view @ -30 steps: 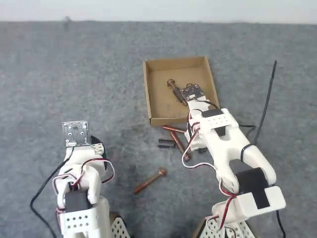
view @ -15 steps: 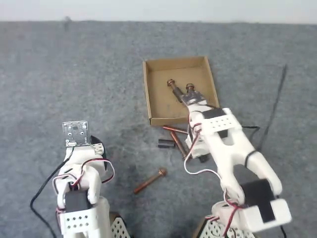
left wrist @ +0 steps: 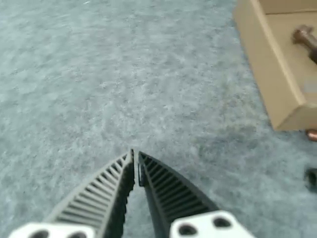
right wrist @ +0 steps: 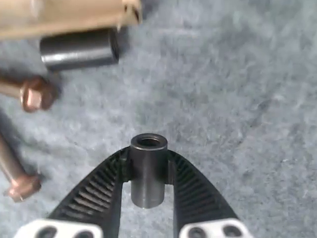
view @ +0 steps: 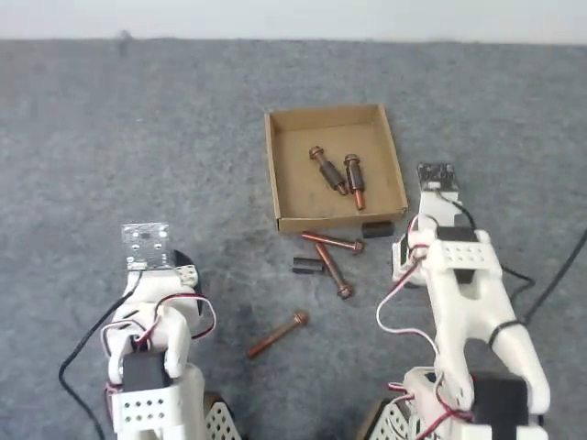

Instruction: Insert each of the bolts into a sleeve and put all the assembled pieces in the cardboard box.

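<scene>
2 done pieces point(view: 327, 170) point(view: 355, 181) are lying in the cardboard box point(view: 292, 197); R gripper point(right wrist: 148, 157) is squeezing a sleeve point(right wrist: 148, 181).
Each piece is a bolt sitting in a sleeve, and the 2 are lying side by side. R gripper is hanging near the box's front corner w/ fingers clamped on the black sleeve. L gripper point(left wrist: 135, 154) is resting w/ fingers together, well apart from the box. 3 bare bolts point(view: 332, 242) point(view: 333, 269) point(view: 277, 334) & 2 loose sleeves point(view: 307, 266) point(view: 377, 229) are lying on the carpet point(view: 138, 137) in front.

We see two sleeved bolts point(view: 326, 170) point(view: 354, 181) in the cardboard box point(view: 321, 222). Three bare bolts point(view: 332, 242) point(view: 332, 269) point(view: 277, 335) and two black sleeves point(view: 376, 229) point(view: 307, 265) lie outside; a third sleeve point(right wrist: 148, 171) is gripped.
</scene>
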Action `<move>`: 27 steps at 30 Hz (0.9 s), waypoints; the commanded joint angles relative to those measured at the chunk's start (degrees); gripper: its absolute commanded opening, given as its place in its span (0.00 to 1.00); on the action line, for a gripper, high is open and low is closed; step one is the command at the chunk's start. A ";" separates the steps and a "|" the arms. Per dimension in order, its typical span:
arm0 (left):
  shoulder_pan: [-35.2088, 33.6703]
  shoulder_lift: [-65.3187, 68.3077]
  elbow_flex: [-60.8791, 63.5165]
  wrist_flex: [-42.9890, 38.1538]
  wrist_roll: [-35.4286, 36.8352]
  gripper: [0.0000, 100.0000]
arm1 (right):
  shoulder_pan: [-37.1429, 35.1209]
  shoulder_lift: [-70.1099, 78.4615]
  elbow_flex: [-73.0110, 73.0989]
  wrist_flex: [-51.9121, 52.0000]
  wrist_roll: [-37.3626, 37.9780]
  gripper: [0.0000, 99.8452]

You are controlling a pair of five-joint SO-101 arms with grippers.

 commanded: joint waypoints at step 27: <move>15.47 33.85 -31.52 9.76 -5.71 0.01 | 8.22 -10.15 4.66 -3.30 1.67 0.01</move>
